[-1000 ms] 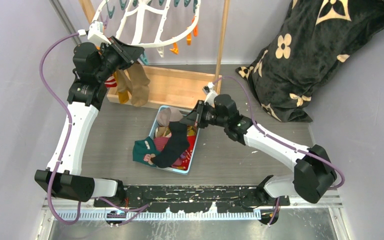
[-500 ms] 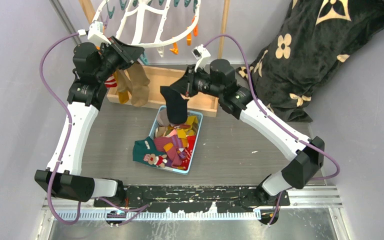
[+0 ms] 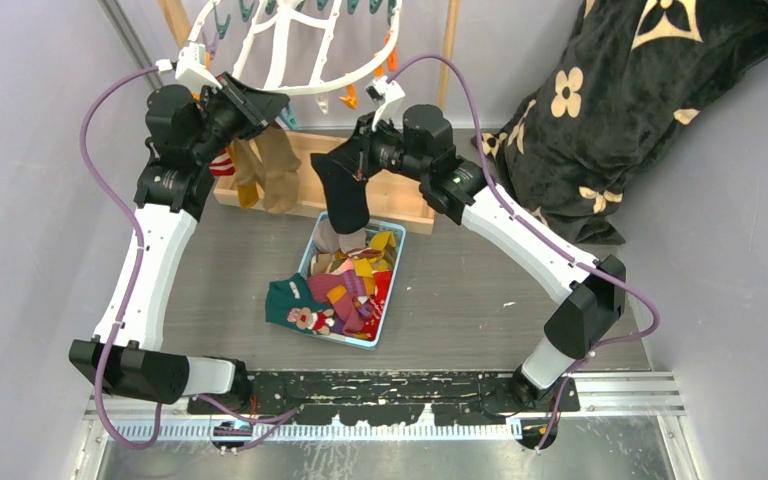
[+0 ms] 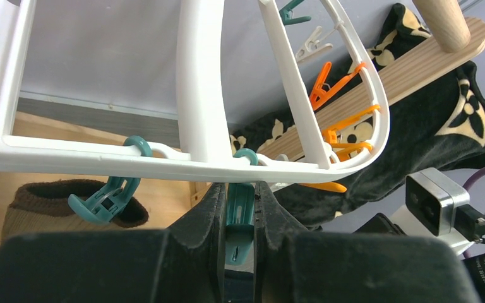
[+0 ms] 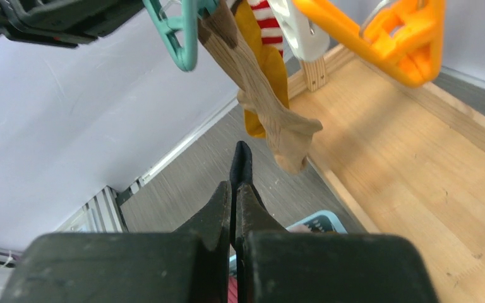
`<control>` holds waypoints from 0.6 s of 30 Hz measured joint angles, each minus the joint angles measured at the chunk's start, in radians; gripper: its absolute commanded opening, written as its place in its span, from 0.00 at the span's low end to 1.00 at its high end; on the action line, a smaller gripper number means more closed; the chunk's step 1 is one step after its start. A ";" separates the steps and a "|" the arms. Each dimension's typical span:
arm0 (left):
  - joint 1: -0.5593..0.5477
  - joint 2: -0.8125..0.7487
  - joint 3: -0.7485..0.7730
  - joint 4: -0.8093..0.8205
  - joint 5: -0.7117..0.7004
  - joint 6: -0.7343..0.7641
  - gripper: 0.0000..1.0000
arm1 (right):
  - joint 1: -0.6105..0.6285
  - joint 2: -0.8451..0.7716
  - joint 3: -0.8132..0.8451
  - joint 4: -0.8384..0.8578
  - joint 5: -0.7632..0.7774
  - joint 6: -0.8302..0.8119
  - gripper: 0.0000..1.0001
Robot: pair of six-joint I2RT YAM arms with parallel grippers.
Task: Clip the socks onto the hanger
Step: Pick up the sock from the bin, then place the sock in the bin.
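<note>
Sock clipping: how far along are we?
Done: tan sock, mustard sock and striped sock hang from the hanger. In hand: right end effector holds black sock; left end effector pinches a teal clip. Left: the socks in the basket.

Setting: robotics laboratory test cell. Grey table (image 3: 460,300) boxed in by plain pale wall panels (image 3: 20,150).

Along table's near edge: scuffed black mounting plate (image 3: 390,385), aluminium rail (image 3: 410,430), left arm (image 3: 155,250) and right arm (image 3: 530,255), trailing purple cables (image 3: 83,122).

Mid-table: basket (image 3: 391,292) of socks (image 3: 345,290).

Table's far edge: wooden stand (image 3: 310,185), hanger (image 3: 320,90).
</note>
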State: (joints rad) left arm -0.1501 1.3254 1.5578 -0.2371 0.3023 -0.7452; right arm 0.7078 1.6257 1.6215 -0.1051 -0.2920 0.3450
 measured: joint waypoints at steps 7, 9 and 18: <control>0.000 -0.003 0.000 0.001 0.004 -0.014 0.00 | 0.023 0.016 0.049 0.051 0.014 -0.029 0.01; 0.000 -0.004 0.000 0.002 0.005 -0.016 0.00 | 0.033 0.025 0.071 0.066 0.020 -0.036 0.01; 0.000 -0.006 0.000 0.018 0.050 -0.042 0.00 | 0.044 0.071 0.143 0.084 0.002 -0.060 0.01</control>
State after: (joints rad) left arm -0.1501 1.3197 1.5578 -0.2192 0.3519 -0.7876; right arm 0.7517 1.6970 1.7641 -0.0212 -0.2901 0.2848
